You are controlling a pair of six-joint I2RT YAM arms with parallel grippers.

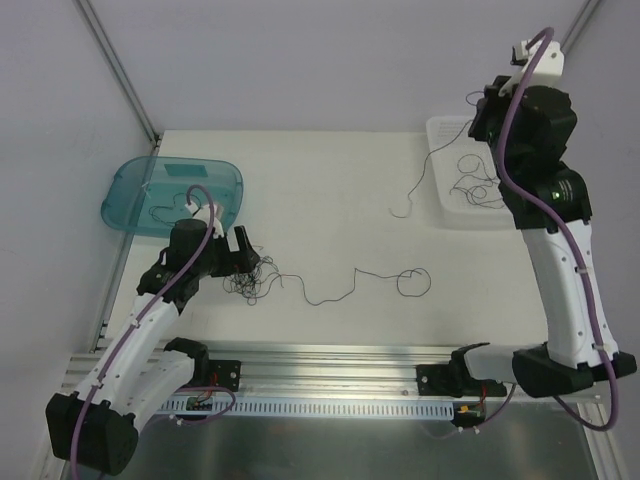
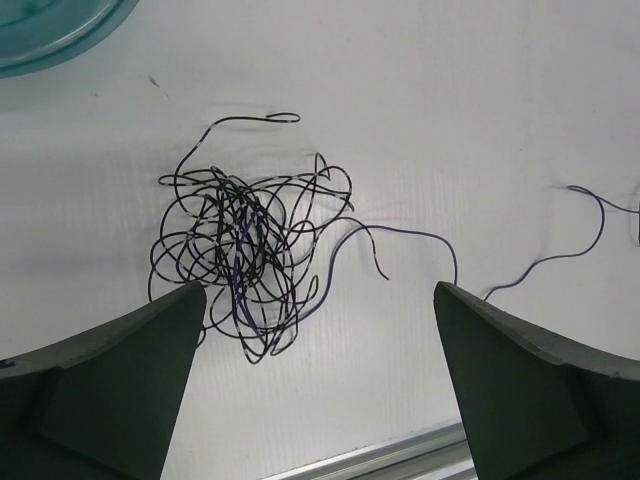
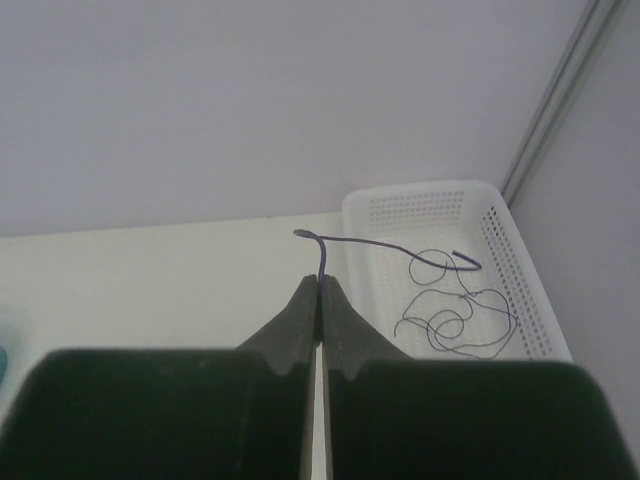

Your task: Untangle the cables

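Judging progress: partly done, probably under halfway. A few cables (image 3: 455, 320) are seen sorted in the white basket (image 1: 440, 135) at upper right of the top view. One thin strand (image 1: 165, 208) is seen in the teal tray (image 1: 125, 190) at upper left.

The main tangle (image 2: 245, 265) is not yet cleared. It lies as a dense ball of loops on the table (image 1: 330, 180), lower left of centre, with one long cable (image 1: 350, 285) trailing from it toward the right.

The left gripper (image 2: 317, 300) is poised just above the tangle, jaws wide apart, nothing gripped. The right gripper (image 3: 319, 285) is raised near the basket, fingers pressed together on a single wire (image 3: 322, 250) whose tail hangs outside the basket.

Left to do: the held wire is to be deposited and the tangle picked apart strand by strand.
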